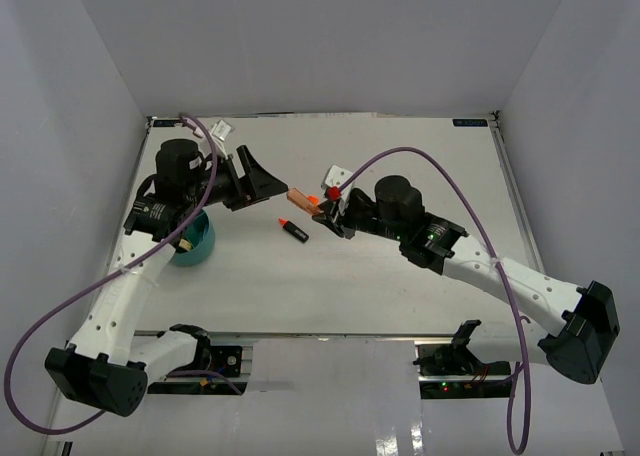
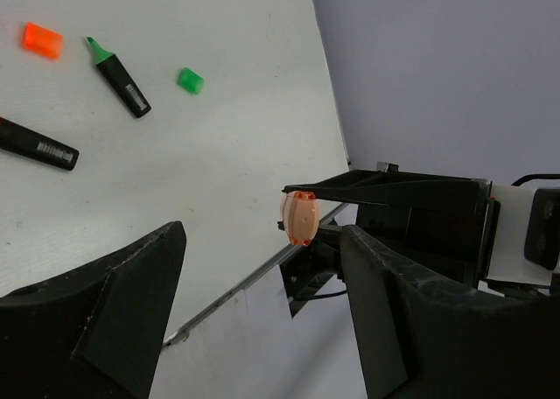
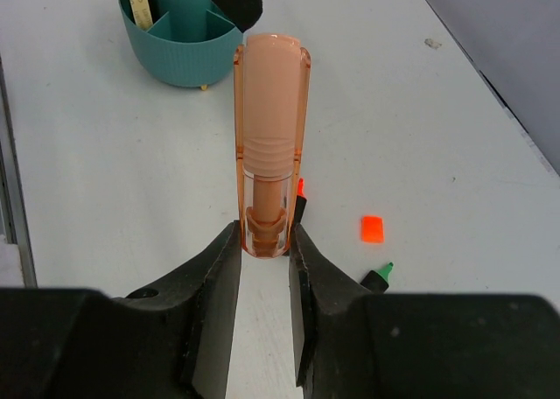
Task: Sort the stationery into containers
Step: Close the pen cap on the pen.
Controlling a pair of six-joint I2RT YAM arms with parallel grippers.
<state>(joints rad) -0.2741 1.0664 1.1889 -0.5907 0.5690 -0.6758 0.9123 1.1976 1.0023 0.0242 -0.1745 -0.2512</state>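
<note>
The right pincer (image 3: 264, 241) is clenched on the lower end of a peach translucent case (image 3: 269, 145), held off the desk (image 1: 400, 306) with its rounded free end pointing at the left pincer (image 2: 262, 233). The left pincer is released, jaws wide, and from its wrist view the case sits in line with the gap but has not yet entered it. In the top view the case's tip is just beside one left fingertip; whether they touch I cannot tell. This reads as a hand-over, since the teal tub (image 3: 188, 62), already holding a few items in its divided pockets, stands on the left arm's side, partly beneath that arm. The next move likely calls for the left jaws to slide around the free end and close squarely before the right lets go, as the smooth, rounded shell could slip or twist. Under the exchange lies an orange-tipped marker (image 1: 292, 229). Farther out a green-tipped marker (image 2: 118, 65), an orange square (image 3: 372, 228) and a green square (image 2: 190, 80) wait unsorted. Open desk lies toward the near edge, so the carry to the tub looks unobstructed. The purple cable (image 1: 405, 149) arcs above the right arm, and the enclosure walls close in on both sides.
</note>
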